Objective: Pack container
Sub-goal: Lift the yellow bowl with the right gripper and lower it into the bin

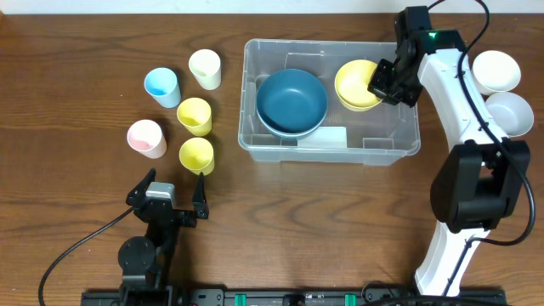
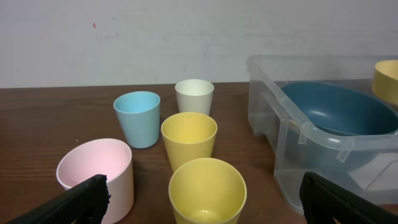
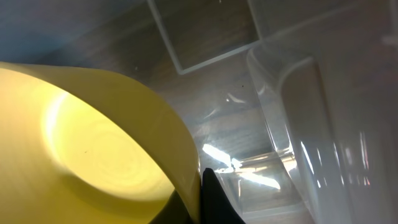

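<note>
Yellow bowl (image 3: 93, 143) fills the lower left of the right wrist view. Its rim is pinched between the fingers of the right tool (image 1: 380, 83). One dark finger (image 3: 214, 199) lies on the outside of the rim and the other on the inside.

**Right tool**
- Position: inside the container (image 1: 331, 42), at its right-hand end.
- The container stands on the counter (image 1: 76, 229), ahead and to the right of the left tool (image 1: 176, 183).
- The clear end wall of the container is close beside the right tool.
- Whether the yellow bowl touches the container floor cannot be told.
- Blue bowl (image 1: 291, 102): to the left of the right tool. It takes up the left half of the container, just beside the yellow bowl.
- Pale rectangular item (image 1: 323, 137): against the front wall, touching the blue bowl. Its nature cannot be told.
- Two white bowls (image 1: 495, 70) (image 1: 508, 112): on the counter outside the container, beyond the right arm.

**Left tool**
- State: fingers spread wide, nothing between them.
- Position: well above the counter, well apart from the container.
- Near yellow cup (image 1: 197, 155): upright, directly ahead, closest obstruction.
- Far yellow cup (image 1: 195, 116): just behind the near yellow cup.
- Pink cup (image 1: 146, 137): ahead, to the left.
- Blue cup (image 1: 161, 86) and cream cup (image 1: 205, 68): farthest, side by side, upright.
</note>
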Controlling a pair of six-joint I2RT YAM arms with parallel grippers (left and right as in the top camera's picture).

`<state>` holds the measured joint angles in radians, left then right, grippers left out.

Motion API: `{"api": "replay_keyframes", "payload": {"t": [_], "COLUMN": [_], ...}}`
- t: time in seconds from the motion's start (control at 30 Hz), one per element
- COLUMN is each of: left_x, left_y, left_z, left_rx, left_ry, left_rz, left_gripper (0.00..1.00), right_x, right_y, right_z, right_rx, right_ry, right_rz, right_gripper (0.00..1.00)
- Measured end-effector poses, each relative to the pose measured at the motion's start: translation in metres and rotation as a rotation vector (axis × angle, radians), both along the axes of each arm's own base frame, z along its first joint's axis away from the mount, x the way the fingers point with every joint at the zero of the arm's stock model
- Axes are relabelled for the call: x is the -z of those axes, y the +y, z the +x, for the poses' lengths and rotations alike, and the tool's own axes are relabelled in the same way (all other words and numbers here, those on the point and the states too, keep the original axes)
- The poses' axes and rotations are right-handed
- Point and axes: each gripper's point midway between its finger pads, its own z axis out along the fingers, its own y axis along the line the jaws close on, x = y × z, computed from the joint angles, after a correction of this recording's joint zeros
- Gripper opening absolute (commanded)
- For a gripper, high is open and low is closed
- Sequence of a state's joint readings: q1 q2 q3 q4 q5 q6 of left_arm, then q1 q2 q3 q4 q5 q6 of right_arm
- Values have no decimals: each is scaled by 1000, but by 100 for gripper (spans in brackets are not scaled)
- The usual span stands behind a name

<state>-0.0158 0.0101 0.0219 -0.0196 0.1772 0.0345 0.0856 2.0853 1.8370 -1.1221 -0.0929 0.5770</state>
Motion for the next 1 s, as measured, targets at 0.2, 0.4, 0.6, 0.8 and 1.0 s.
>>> {"api": "replay_keyframes", "payload": {"t": [0.2, 0.4, 0.6, 0.8, 1.0], "left_x": [0, 0, 0, 0, 0], "left_y": [0, 0, 0, 0, 0], "left_z": [0, 0, 0, 0, 0], "left_rx": [0, 0, 0, 0, 0], "left_ry": [0, 0, 0, 0, 0], "left_rz": [0, 0, 0, 0, 0], "left_gripper": [98, 98, 98, 98, 98], "right_x": [3, 19, 27, 29, 35], "right_y": [0, 0, 2, 7, 12], "right_z": [3, 2, 3, 6, 6], "right_rx": [0, 0, -2, -12, -14], "right_ry": [-3, 33, 42, 36, 45], "right_rz": [0, -3, -1, 7, 10], "right_gripper": [4, 3, 4, 5, 11]}}
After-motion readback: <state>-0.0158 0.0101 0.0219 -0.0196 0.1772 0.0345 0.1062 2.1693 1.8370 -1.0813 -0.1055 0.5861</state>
